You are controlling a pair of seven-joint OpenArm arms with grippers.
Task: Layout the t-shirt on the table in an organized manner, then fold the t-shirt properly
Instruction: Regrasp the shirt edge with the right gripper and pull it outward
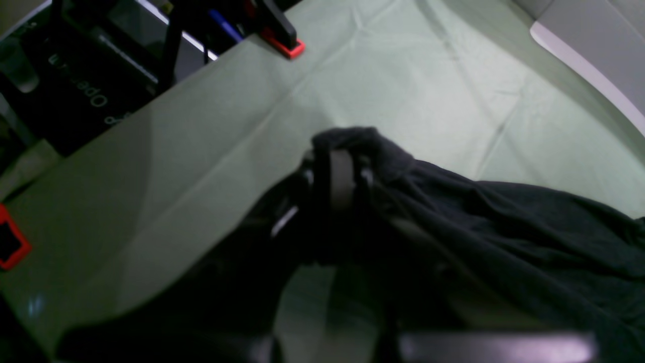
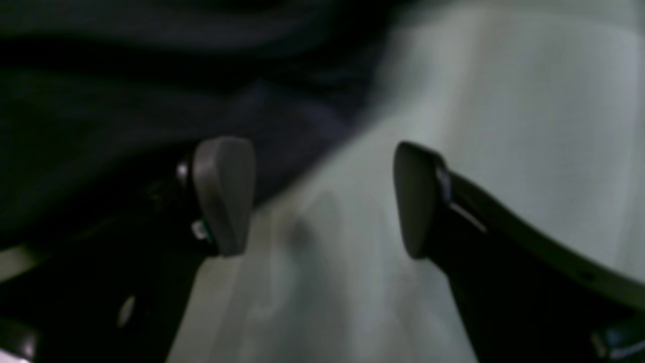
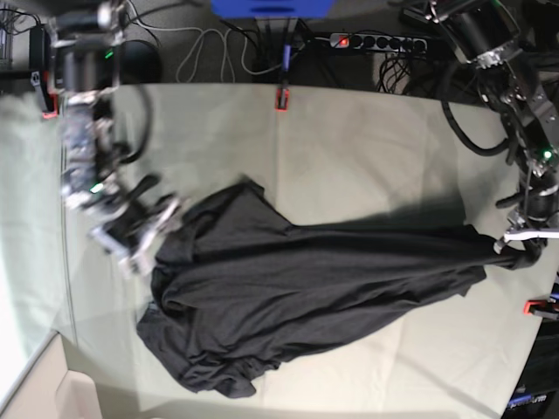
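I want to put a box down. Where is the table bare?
Bare: the far part of the table, between the red clamp and the t-shirt; also the near right corner. Crowded: the middle and near left, under the shirt, and both side edges near the grippers.

The left gripper (image 1: 342, 179) is clamped on a bunched edge of the black t-shirt (image 1: 504, 237), which drapes leftward over the table (image 1: 211, 151).

T-shirt (image 3: 297, 297) spread across the desk (image 3: 367, 148); left gripper (image 3: 515, 249) at its right end, right gripper (image 3: 144, 223) beside its left edge.
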